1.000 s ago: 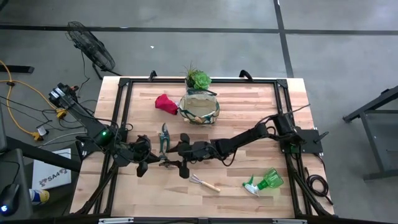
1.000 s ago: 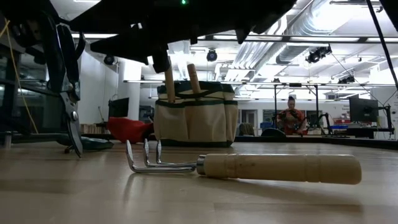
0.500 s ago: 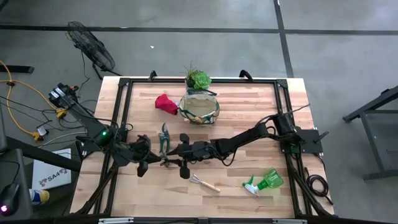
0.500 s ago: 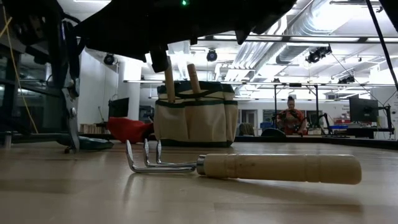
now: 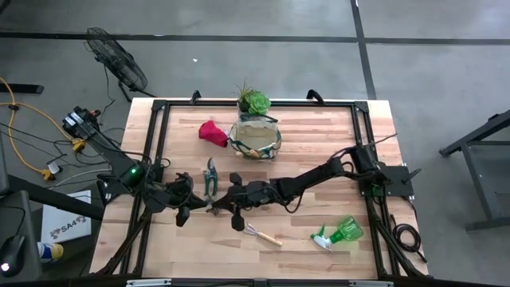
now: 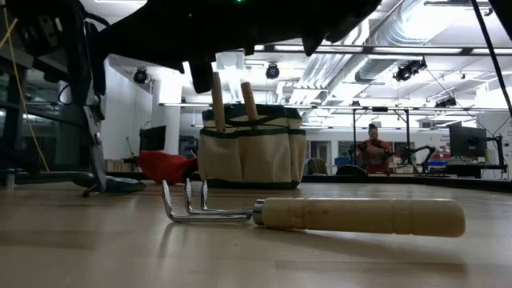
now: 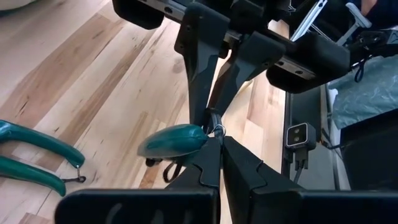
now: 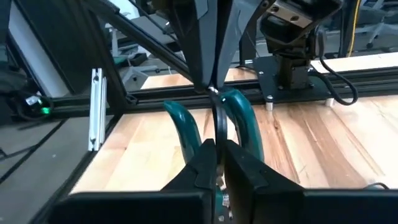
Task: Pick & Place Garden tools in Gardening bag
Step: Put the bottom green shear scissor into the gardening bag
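1. The right gripper (image 5: 217, 205) fingers (image 8: 239, 163) pinch the teal-handled shears (image 8: 235, 116). The left gripper (image 5: 203, 207) fingers (image 7: 245, 167) squeeze them too, left of the table's (image 5: 319, 135) middle.
2. The gardening bag (image 5: 255, 139) sits by the back edge.
3. A second pair of shears (image 5: 210, 175) lies close by.
4. The hand rake (image 5: 264, 235) lies near the front edge.

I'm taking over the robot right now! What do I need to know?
Left gripper: shut on the shears.
Right gripper: shut on the same shears, facing the left one.
Done: two trowels stand in the bag.
Left to do: bag the held shears, then the second shears lying next to the grippers, the glove beside the bag, the rake and the spray bottle.
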